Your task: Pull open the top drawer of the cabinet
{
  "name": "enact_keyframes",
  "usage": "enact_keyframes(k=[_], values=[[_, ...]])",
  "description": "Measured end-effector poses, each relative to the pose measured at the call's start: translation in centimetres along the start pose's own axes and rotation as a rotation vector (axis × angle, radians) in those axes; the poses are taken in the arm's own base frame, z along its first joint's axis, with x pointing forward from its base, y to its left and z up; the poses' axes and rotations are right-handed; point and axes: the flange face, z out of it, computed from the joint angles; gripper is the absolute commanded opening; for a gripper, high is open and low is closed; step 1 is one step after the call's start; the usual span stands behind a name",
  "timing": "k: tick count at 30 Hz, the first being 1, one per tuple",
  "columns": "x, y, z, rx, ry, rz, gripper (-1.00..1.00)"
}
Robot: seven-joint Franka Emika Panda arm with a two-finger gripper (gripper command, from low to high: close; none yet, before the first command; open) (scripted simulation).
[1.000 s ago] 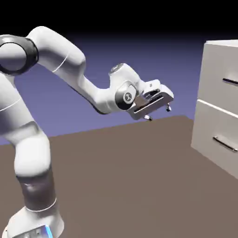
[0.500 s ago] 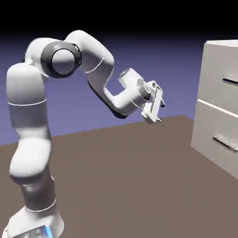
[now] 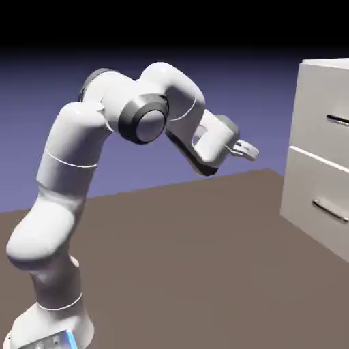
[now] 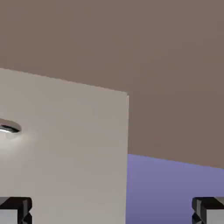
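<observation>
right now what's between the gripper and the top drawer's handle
In the exterior view, nothing solid shows between the gripper and the top drawer's handle: just blue-violet backdrop, then the bare drawer front.

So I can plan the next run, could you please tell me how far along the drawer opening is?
Nothing on the cabinet looks done: the top drawer sits shut. In hand is the approach: the open gripper points toward the cabinet, with a gap between. Left are reaching the handle, gripping it and pulling.
</observation>
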Motion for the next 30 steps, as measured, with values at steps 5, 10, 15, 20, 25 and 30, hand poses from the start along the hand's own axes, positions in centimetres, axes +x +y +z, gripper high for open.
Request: enact_keyframes(k=[5, 10, 15, 20, 25, 30], values=[[-2.5, 0.4, 1.3, -0.064, -0.083, -0.286, 0.0], [-6.1, -0.2, 2.4, -0.087, -0.203, -0.547, 0.0], [-10.5, -2.1, 3.3, -0.053, -0.345, -0.782, 0.0], [-15.6, -5.6, 3.9, 0.051, -0.485, -0.993, 0.0], [-20.9, -10.9, 4.3, 0.226, -0.597, -1.182, 0.0], [-23.1, -11.6, 5.2, 0.265, -0.618, -1.214, 0.0]])
